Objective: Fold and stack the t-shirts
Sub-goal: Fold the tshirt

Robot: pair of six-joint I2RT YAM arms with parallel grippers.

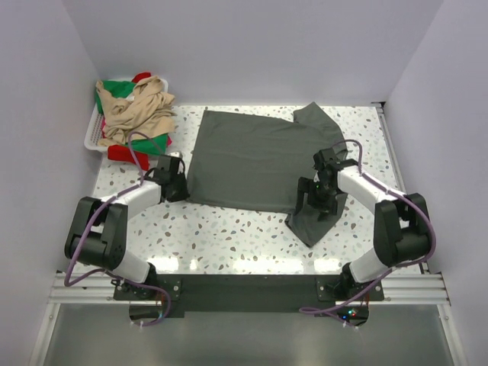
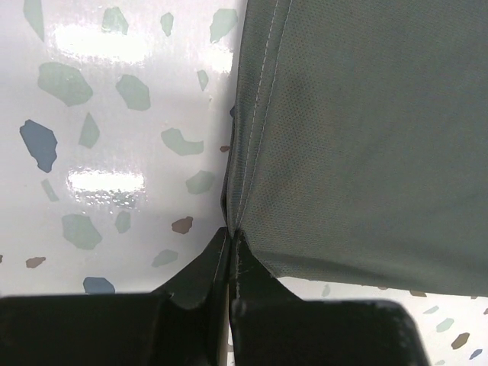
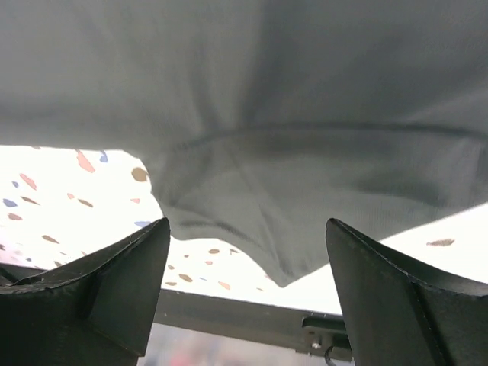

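Left wrist view: the dark grey t-shirt [image 2: 366, 137] is pinched at its hem by the left gripper [image 2: 230, 238]. The right gripper [image 3: 248, 229], spread open, should be closed on the sleeve [image 3: 252, 191] before lifting.

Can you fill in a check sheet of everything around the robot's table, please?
Surface: speckled white table, shiny with glare.
Job's things: dark grey t-shirt spread mid-table, its right side rumpled; beige shirt, green shirt and red shirt heaped in the basket.
Clutter: white basket at the far left.
Grippers: left gripper fingers shut on the dark grey t-shirt's hem corner; right gripper fingers open at its right side.
Cables: purple cables along both arms.
Surroundings: plain white walls; metal rail at the near edge.
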